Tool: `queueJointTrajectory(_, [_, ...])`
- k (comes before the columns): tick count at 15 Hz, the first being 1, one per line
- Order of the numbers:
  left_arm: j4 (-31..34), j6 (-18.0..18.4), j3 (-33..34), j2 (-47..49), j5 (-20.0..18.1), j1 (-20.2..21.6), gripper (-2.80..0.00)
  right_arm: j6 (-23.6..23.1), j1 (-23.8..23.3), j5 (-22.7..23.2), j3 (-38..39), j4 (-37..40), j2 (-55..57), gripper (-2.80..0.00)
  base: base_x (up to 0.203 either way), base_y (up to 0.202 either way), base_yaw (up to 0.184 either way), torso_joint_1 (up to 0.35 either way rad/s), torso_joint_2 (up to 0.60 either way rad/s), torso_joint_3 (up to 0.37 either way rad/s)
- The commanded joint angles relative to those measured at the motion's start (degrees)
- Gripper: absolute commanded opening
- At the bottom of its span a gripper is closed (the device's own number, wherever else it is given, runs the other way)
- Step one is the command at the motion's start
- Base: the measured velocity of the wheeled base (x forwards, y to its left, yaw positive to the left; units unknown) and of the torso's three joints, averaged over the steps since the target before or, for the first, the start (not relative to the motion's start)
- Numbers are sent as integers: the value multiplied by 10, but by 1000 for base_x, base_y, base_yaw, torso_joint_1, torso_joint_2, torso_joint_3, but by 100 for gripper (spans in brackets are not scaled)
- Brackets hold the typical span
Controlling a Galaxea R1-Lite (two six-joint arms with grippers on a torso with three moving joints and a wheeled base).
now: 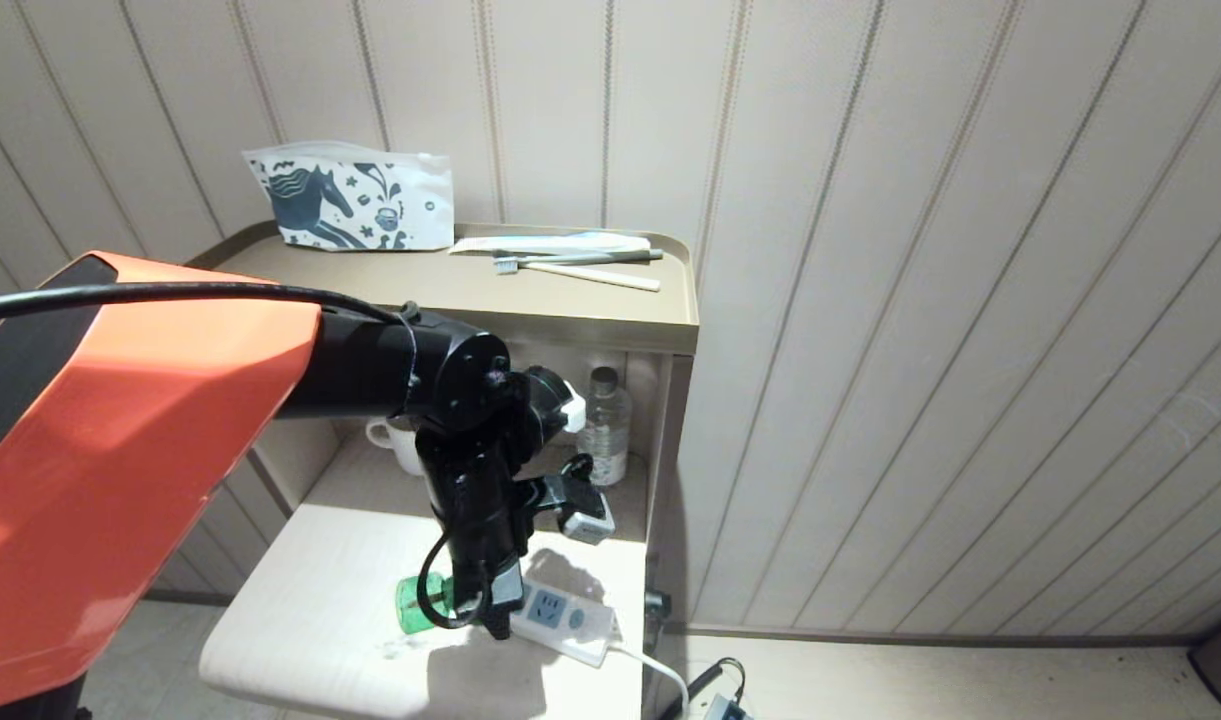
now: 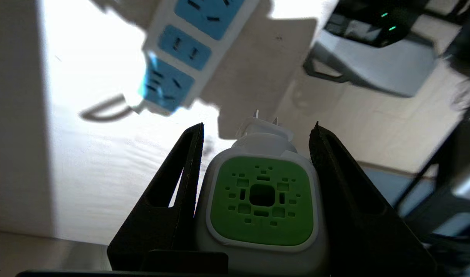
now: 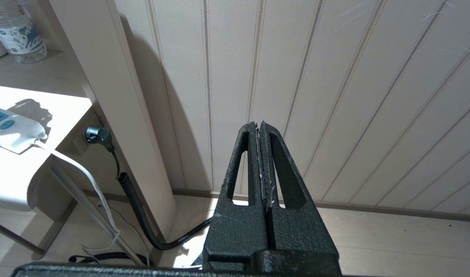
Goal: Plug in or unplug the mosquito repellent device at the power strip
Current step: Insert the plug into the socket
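Between the two black fingers [image 2: 188,181] of the left gripper [image 2: 258,129], at the lower centre of its wrist view, sits the mosquito repellent device [image 2: 261,200], clamped at half opening. Its two prongs point up the frame; the power strip [image 2: 188,50] lies upper left of them, apart. Right gripper [image 3: 260,127] is closed on nothing, facing the wall.

Green-faced mosquito repellent device [image 2: 261,200] unplugged, prongs toward white, blue-socketed power strip [image 2: 184,50].

Open tabletop [image 1: 320,600] left of power strip [image 1: 560,615], cabinet wall [image 1: 670,450] crowding its right
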Motion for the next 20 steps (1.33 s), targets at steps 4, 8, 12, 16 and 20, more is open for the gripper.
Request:
queueJointTrajectory(4, [51,-157,11,-11,-38,2,-280,0,0,0,0,0,0,-280,0,0,0,0,0,0])
queueJointTrajectory(8, [51,-223,3,0,-35,2,-280,0,0,0,0,0,1,-280,0,0,0,0,0,0])
queueJointTrajectory(12, [28,-443,-24,28,-36,2,-280,0,0,0,0,0,1,-280,0,0,0,0,0,0])
queueJointTrajectory(16, [-18,-569,-57,54,-21,8,-280,0,0,0,0,0,1,-280,0,0,0,0,0,0])
queueJointTrajectory(20, [-50,-583,-73,65,23,29,-280,0,0,0,0,0,1,-280,0,0,0,0,0,0])
